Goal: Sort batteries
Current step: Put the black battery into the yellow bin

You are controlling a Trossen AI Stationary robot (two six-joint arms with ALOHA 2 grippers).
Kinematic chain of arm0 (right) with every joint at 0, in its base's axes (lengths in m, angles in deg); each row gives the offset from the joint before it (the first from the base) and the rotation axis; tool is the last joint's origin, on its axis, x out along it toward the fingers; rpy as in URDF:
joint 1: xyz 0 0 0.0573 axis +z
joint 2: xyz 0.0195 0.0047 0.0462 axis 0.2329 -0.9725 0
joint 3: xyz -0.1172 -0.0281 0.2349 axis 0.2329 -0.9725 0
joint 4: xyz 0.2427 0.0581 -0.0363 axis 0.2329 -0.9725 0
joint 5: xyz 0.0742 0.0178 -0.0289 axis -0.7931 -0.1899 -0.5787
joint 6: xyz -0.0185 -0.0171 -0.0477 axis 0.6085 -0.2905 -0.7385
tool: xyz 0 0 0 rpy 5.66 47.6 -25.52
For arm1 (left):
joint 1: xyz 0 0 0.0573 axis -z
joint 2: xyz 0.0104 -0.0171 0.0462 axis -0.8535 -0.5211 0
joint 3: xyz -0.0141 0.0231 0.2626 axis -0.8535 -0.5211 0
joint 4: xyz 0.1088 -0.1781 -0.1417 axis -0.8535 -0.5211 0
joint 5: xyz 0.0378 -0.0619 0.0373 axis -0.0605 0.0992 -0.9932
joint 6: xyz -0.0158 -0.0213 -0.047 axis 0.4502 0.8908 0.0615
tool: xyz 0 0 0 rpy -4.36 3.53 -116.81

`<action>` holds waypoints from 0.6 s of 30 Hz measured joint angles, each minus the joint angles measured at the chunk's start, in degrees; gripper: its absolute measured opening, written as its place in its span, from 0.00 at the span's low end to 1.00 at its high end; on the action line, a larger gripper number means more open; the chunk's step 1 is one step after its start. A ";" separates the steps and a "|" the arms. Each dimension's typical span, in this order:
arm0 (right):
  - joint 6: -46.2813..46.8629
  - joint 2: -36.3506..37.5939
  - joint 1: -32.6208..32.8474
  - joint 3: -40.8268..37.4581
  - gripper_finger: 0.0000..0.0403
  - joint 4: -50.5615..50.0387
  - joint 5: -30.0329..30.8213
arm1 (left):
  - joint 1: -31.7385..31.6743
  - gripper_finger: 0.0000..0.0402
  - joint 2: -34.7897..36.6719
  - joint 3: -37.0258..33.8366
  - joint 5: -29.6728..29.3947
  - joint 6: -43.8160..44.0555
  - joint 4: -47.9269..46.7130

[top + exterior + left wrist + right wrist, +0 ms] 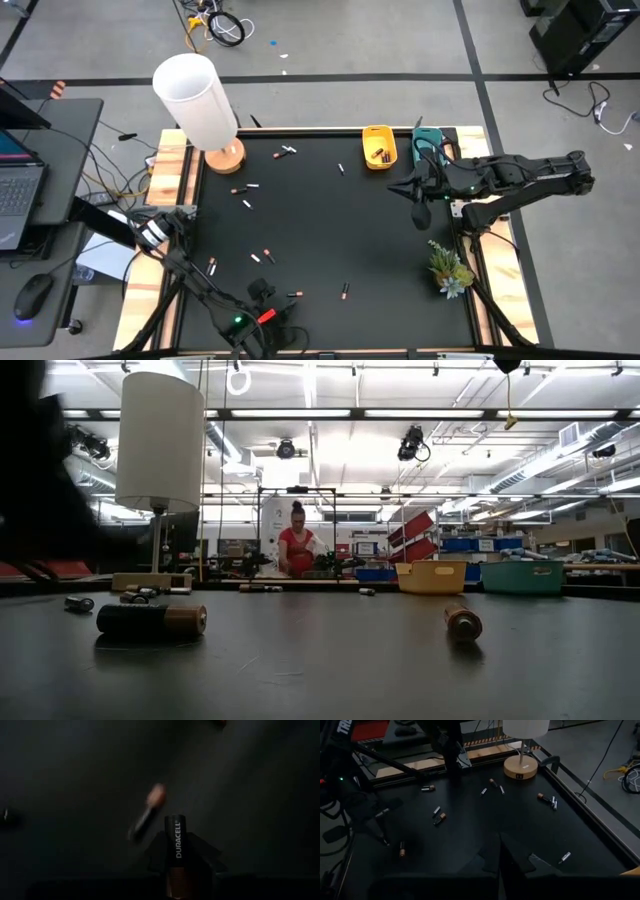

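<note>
Black worktop (330, 240) is carrying batteries (262, 256) scattered across it: a pair near the far edge (287, 152), three beside the lamp base (245, 188), one near the middle far side (341, 169), several toward the near left (212, 266), and single pieces at the near edge (345, 290) and (295, 294). Left end effector (262, 312) is sitting at the near edge of the worktop, low over the surface, and is gripping a black-and-copper Duracell battery (176, 845) between its fingers; the left wrist view is showing this cell upright, with another battery (148, 812) lying blurred on the worktop beyond it. Right end effector (421, 212) is hovering over the right side of the worktop, near the trays, with its fingers (492, 855) closed together and nothing between them. Yellow tray (379, 146) is resting at the far right of the worktop and is holding a few dark batteries; teal tray (428, 143) is standing just beside it, partly under the right arm. White-shaded lamp (200, 105) on a wooden base is occupying the far left corner. Small green plant (449, 267) is standing at the right edge. In the low view, a large battery (152, 620) and a second one end-on (463, 622) are lying close to the camera, and a person in red (297, 545) is showing in the room beyond.
</note>
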 joint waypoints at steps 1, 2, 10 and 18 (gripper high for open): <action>0.45 0.00 0.00 0.00 0.04 0.01 0.00 | -0.39 0.14 0.36 0.00 -0.49 -0.83 0.50; 0.92 0.00 0.00 0.00 0.04 0.01 0.00 | -0.92 0.14 0.80 -0.02 -0.71 -1.95 1.24; 2.67 -0.15 0.00 0.00 0.03 0.14 -2.48 | -7.76 0.14 6.12 0.04 -4.47 -16.00 5.11; 8.71 -1.70 0.27 0.00 0.04 -4.66 -3.34 | -22.43 0.14 7.36 0.13 -0.74 -42.59 17.86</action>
